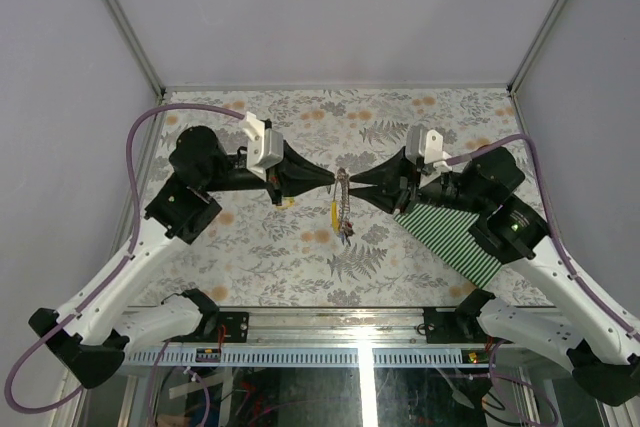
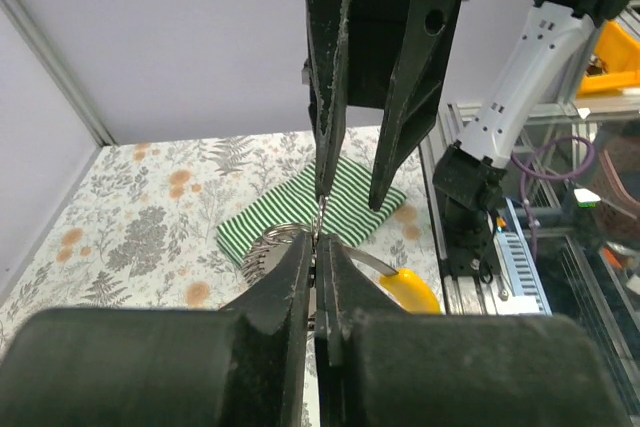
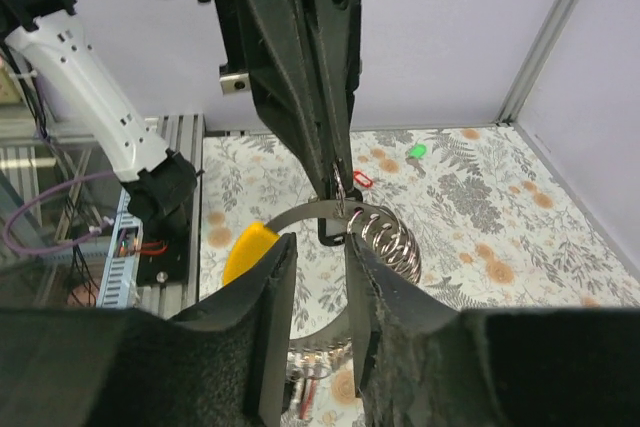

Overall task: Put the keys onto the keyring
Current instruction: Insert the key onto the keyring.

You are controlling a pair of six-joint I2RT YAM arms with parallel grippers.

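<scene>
My left gripper (image 1: 333,181) and right gripper (image 1: 351,181) meet tip to tip above the middle of the table. The left gripper (image 2: 318,242) is shut on a thin ring of the silvery keyring (image 1: 342,205), whose coil of rings (image 3: 392,242) hangs below. A yellow piece sits on the keyring's big curved metal loop and shows in the left wrist view (image 2: 415,290). The right gripper (image 3: 322,247) is open, its jaws a small gap apart on either side of the ring. A red key (image 3: 362,179) and a green key (image 3: 417,151) lie on the table.
A green-and-white striped mat (image 1: 450,237) lies under the right arm and also shows in the left wrist view (image 2: 300,202). The floral tablecloth (image 1: 250,247) covers the table. Grey walls stand on three sides. A metal rail (image 1: 330,325) runs along the near edge.
</scene>
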